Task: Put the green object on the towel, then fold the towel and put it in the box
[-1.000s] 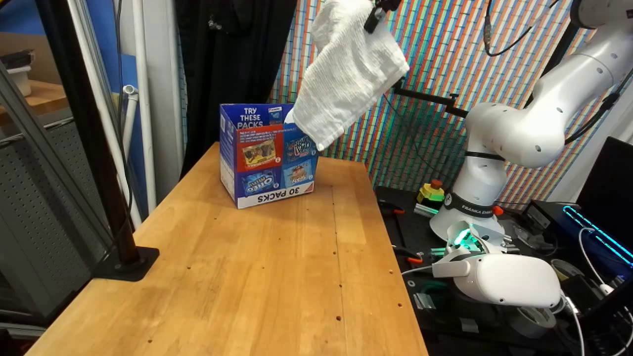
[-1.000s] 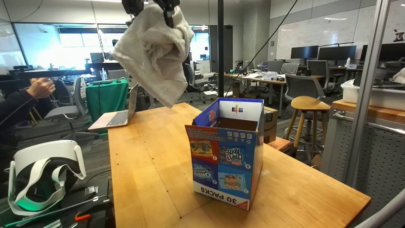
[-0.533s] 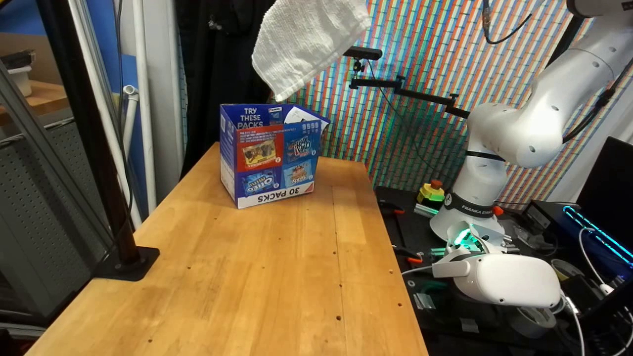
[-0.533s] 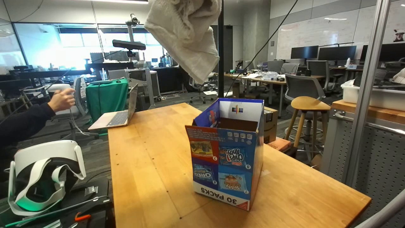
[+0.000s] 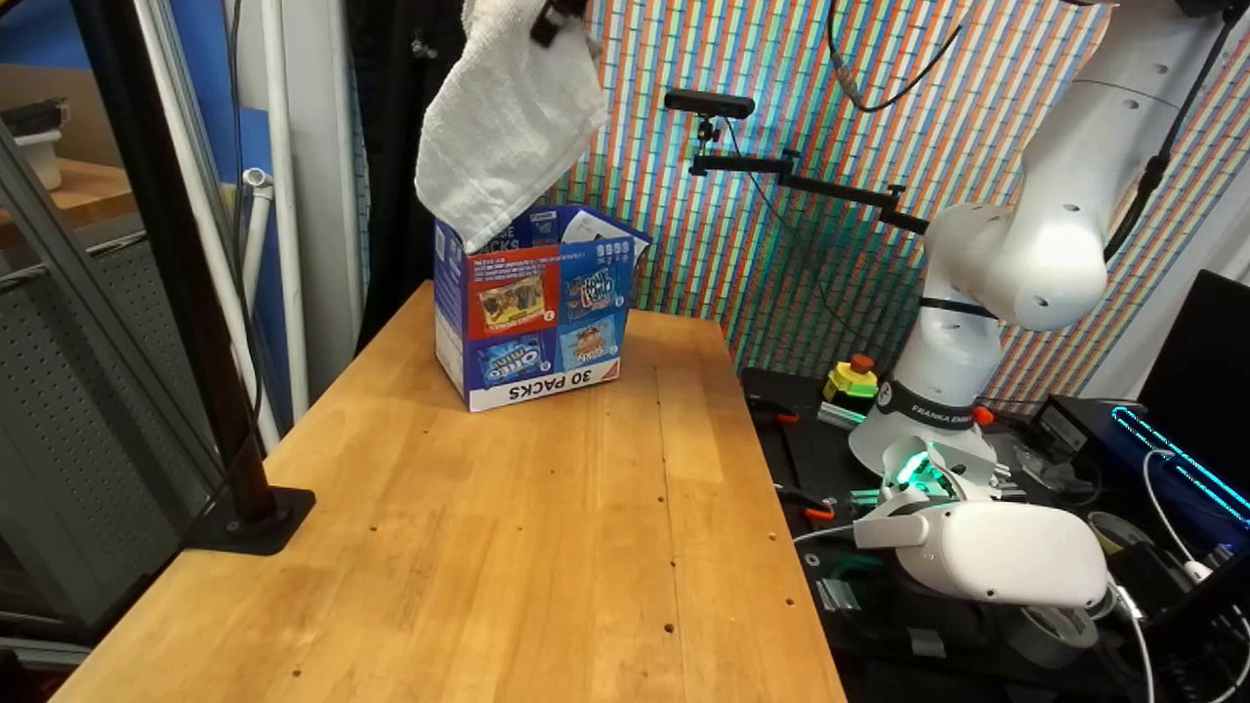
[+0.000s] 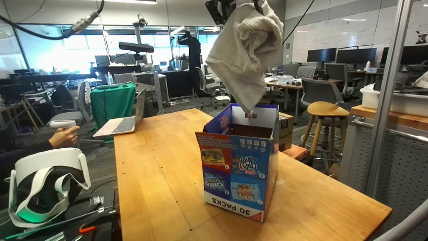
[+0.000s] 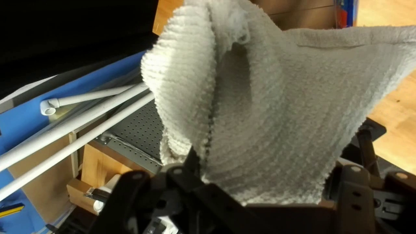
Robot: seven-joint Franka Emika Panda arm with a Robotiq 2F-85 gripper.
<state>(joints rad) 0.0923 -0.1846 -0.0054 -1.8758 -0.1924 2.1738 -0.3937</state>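
Gripper (image 7: 262, 170), jaws well apart, is clamped on the towel (image 6: 245, 57), hung at twelve o'clock above the box (image 6: 238, 169) in an exterior view. Boxing is judged in hand; centring, lowering and release seem called for. The green object can't be seen.

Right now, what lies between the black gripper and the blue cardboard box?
The cream cloth towel hangs from the gripper toward the box, in both exterior views.
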